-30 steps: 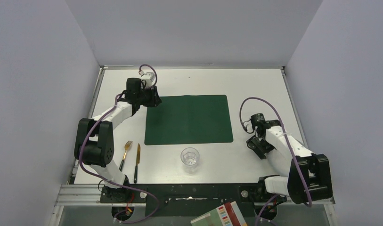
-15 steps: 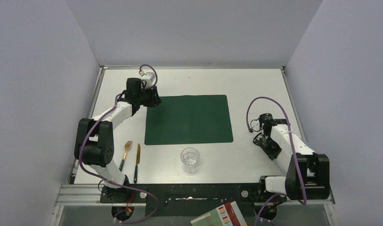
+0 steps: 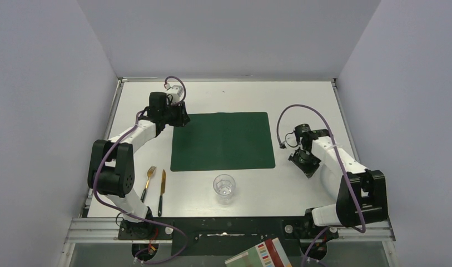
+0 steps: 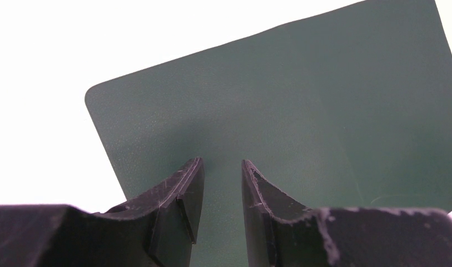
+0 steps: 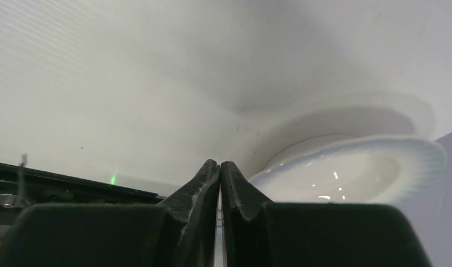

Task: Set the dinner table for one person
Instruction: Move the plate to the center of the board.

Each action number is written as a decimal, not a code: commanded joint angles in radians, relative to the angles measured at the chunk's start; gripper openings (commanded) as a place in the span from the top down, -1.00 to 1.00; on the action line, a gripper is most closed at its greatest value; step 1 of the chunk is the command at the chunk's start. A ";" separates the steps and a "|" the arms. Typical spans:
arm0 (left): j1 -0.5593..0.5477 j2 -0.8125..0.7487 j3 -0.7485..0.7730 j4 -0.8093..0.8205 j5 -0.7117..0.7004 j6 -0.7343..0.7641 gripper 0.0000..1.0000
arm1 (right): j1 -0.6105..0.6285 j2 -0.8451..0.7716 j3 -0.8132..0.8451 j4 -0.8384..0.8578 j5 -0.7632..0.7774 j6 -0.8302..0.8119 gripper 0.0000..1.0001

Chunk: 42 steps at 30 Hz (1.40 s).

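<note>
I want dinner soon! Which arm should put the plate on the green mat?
Probably right. The right claw is shut at the plate's edge; the left claw sits open over the mat's far corner, away from it.

White links [image 3: 132,132] and black joints [image 3: 109,175] are seen on both arms. Purple cables [image 3: 299,106] are looped along them. The black fingers [image 4: 179,200] are scratched.

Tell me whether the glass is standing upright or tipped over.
Upright: the glass shows its round rim facing the overhead camera, base on the table near the green placemat.
</note>
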 commanded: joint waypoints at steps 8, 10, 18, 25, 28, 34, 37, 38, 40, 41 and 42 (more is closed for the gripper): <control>-0.003 -0.061 -0.007 0.076 0.003 0.009 0.40 | -0.167 -0.059 0.151 0.096 0.052 -0.007 0.05; -0.004 -0.054 -0.003 0.075 0.003 0.006 0.40 | -0.221 -0.083 0.150 0.088 0.042 -0.033 0.49; -0.004 -0.022 0.018 0.063 0.017 -0.004 0.41 | -0.380 -0.101 0.066 0.074 0.029 -0.159 1.00; -0.003 -0.028 0.011 0.069 0.017 0.003 0.41 | -0.486 -0.046 0.011 0.101 -0.006 -0.240 1.00; -0.004 -0.028 0.012 0.067 0.013 0.006 0.41 | -0.520 -0.014 0.008 0.118 -0.030 -0.279 1.00; -0.004 -0.028 0.012 0.066 0.008 0.014 0.41 | -0.571 0.034 -0.004 0.170 -0.100 -0.379 1.00; -0.004 -0.028 0.011 0.063 0.000 0.018 0.41 | -0.593 0.066 -0.006 0.179 -0.142 -0.407 1.00; -0.004 -0.029 0.012 0.061 -0.002 0.021 0.41 | -0.596 0.079 -0.008 0.182 -0.148 -0.410 1.00; -0.004 -0.031 0.012 0.061 -0.007 0.024 0.41 | -0.598 0.102 -0.013 0.193 -0.162 -0.418 1.00; -0.004 -0.030 0.012 0.061 -0.009 0.024 0.41 | -0.600 0.112 -0.015 0.198 -0.169 -0.423 1.00; -0.003 -0.030 0.013 0.060 -0.012 0.026 0.41 | -0.601 0.122 -0.016 0.203 -0.181 -0.429 1.00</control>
